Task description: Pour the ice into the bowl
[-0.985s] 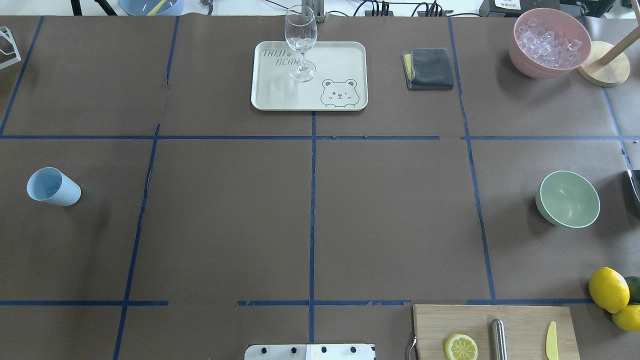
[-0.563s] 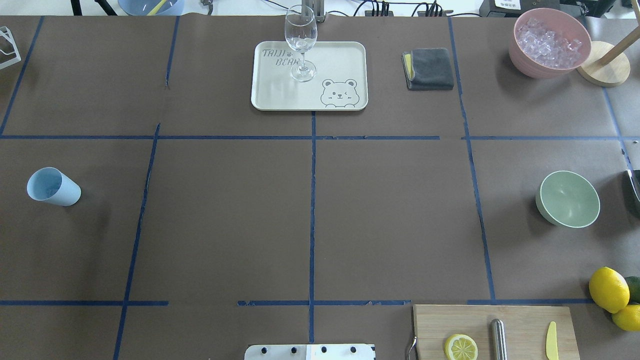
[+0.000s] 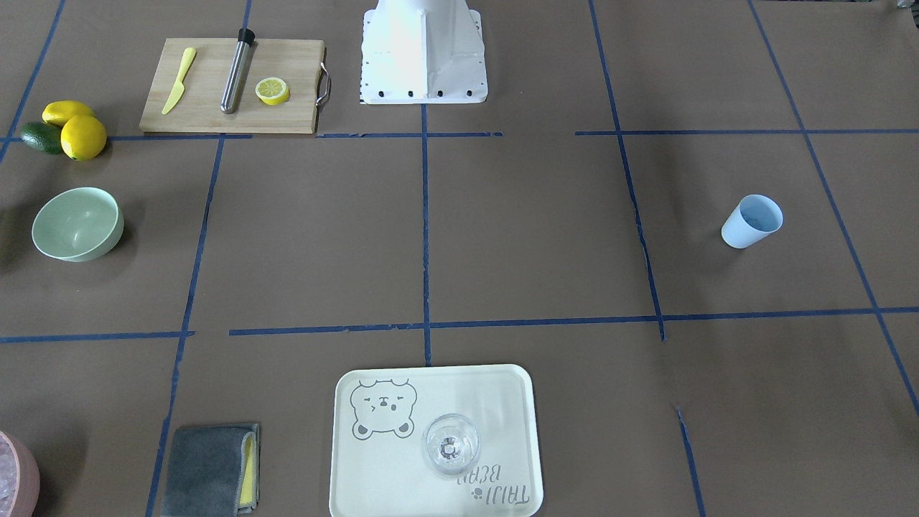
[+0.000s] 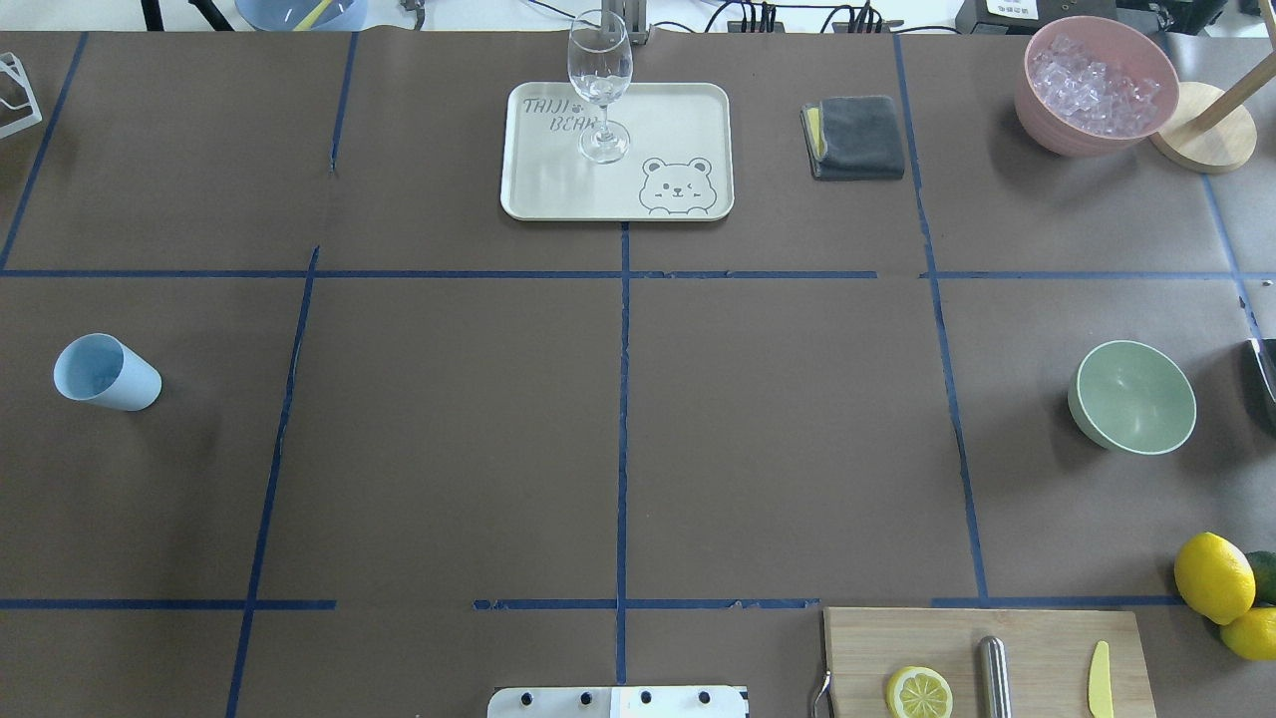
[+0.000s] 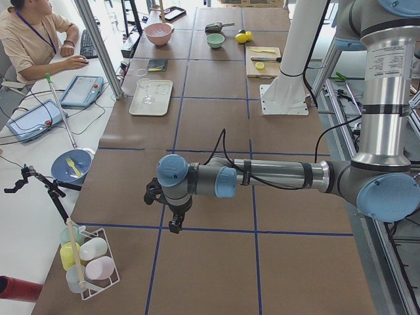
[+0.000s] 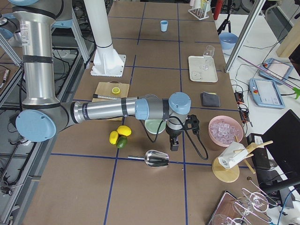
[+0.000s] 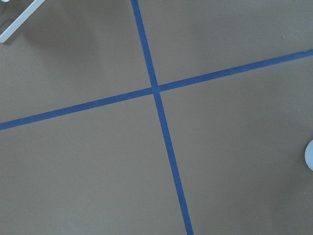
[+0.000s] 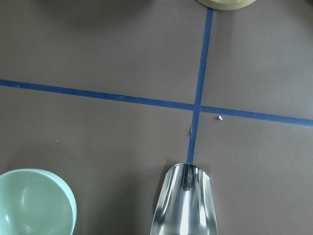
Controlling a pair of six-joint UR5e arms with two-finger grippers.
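The mint-green bowl [image 4: 1132, 396] stands empty on the table's right side; it also shows in the front view [image 3: 77, 223] and the right wrist view [image 8: 34, 203]. A heap of clear ice cubes shows in the pink bowl at the back right. A light blue cup [image 4: 105, 371] stands at the far left; I cannot make out what is in it. My right gripper [image 6: 174, 144] hangs beside the bowl, over a metal scoop [image 8: 185, 200] lying on the table. My left gripper [image 5: 174, 223] hangs over a tape cross near the cup. Both show only in the side views, so I cannot tell whether they are open or shut.
A pink container of crushed-looking ice [image 4: 1095, 85] stands at the back right beside a wooden stand [image 4: 1201, 125]. A tray [image 4: 678, 110] holds a wine glass [image 4: 600, 85]. There are also a grey cloth [image 4: 855, 137], a cutting board [image 4: 1037, 638] and lemons [image 4: 1213, 576].
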